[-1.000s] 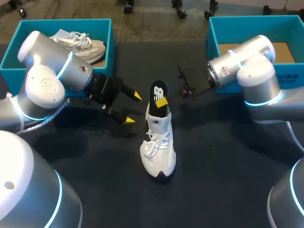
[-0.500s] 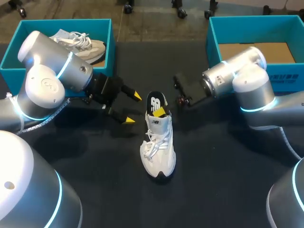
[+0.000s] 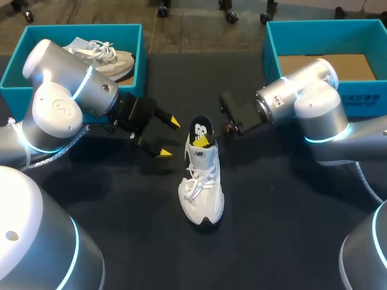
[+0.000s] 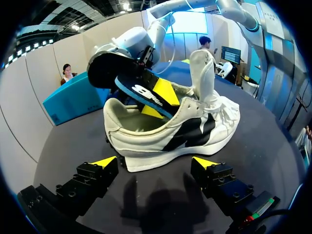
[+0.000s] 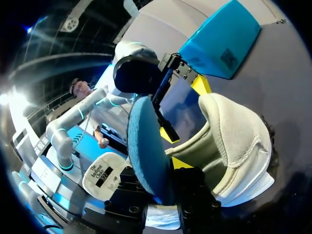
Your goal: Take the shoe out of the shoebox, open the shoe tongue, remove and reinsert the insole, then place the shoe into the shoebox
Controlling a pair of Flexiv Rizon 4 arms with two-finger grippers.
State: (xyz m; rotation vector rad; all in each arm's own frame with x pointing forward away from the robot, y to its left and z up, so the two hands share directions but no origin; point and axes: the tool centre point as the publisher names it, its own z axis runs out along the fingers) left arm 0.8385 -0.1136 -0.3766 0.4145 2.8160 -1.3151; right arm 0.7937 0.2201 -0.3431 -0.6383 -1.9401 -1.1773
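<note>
A white shoe (image 3: 202, 187) stands on the dark table, toe toward me, its tongue pulled up. A dark insole (image 3: 201, 128) with a blue underside (image 5: 146, 146) sticks up out of the heel opening, partly inside the shoe. My right gripper (image 3: 204, 140) reaches in from the right and is shut on the insole, one yellow tip on each face of it (image 4: 158, 101). My left gripper (image 3: 169, 138) is open just left of the shoe. In its own view the left gripper (image 4: 155, 162) faces the shoe's side (image 4: 185, 136) without touching it.
A teal box (image 3: 12, 72) at the back left holds another white shoe (image 3: 103, 54). A second teal box (image 3: 326, 24) with a bare brown floor stands at the back right, behind my right arm. Dark tabletop lies around and in front of the shoe.
My right arm swung in toward the shoe and the insole sank deeper into the heel opening. The left arm and the shoe stayed put.
</note>
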